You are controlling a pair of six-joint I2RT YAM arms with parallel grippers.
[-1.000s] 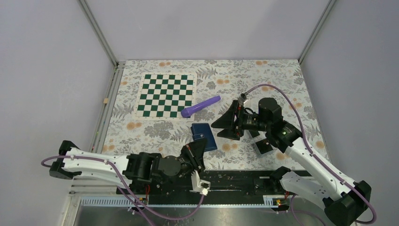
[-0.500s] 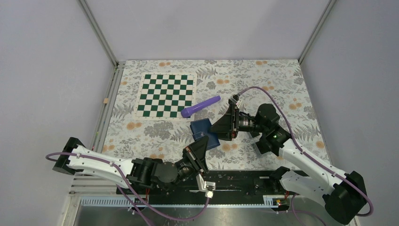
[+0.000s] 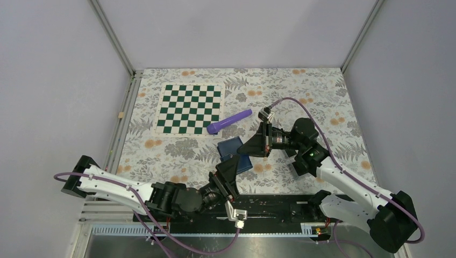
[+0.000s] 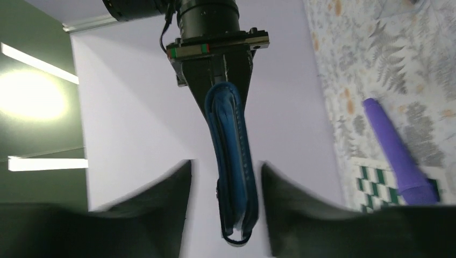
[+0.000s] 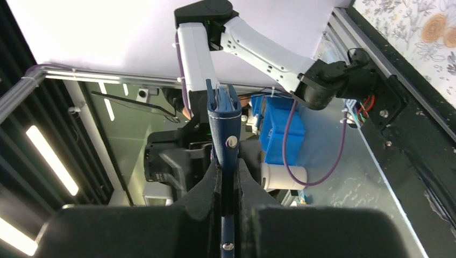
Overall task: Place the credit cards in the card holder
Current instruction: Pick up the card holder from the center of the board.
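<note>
Two robot arms meet over the middle of a flower-patterned table (image 3: pixel 301 86), with a navy-blue card holder (image 3: pixel 230 146) between them. The right gripper (image 3: pixel 251 148) is clamped tight on one end of the card holder. Its own wrist camera shows both fingers pressed flat against the folded leather, just below a metal snap stud (image 5: pixel 231 141). The card holder (image 5: pixel 225 121) stands edge-on and folded in that view, its stitched top edge pointing away from the fingers.

The left gripper (image 3: pixel 228 167) reaches up from the near edge of the table to the other end. Seen from the left wrist, its jaws stand apart, one on each side of the card holder (image 4: pixel 231 156), with a sliver of space showing on both sides, so it grips nothing. The card holder hangs between them, held off the table by the right gripper (image 4: pixel 218 80) alone.

A purple stick (image 3: pixel 229 121) lies on the table just beyond the card holder, one end resting by the corner of a green-and-white checkered mat (image 3: pixel 189 108).
</note>
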